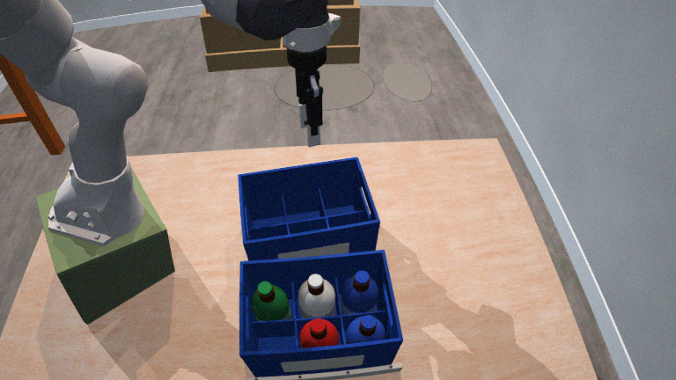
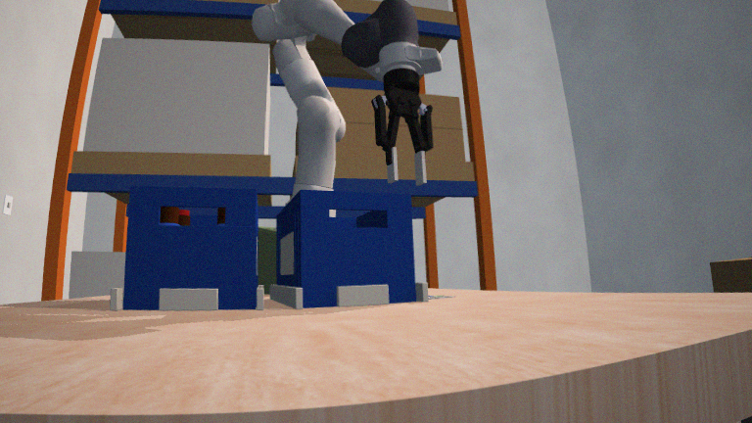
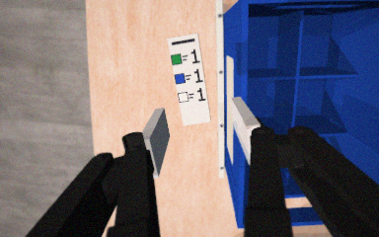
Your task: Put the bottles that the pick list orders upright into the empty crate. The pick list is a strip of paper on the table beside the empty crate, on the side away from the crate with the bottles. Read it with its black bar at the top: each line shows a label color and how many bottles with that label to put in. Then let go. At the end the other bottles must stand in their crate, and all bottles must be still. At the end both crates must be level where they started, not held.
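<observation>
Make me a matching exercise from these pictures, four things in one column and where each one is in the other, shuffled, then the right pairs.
1. green bottle
2. red bottle
3. pick list
4. gripper

A. on the table beside the empty crate
B. front row, middle cell
C. in the air, holding nothing
D. back row, left cell

Pairs: 1-D, 2-B, 3-A, 4-C
</observation>
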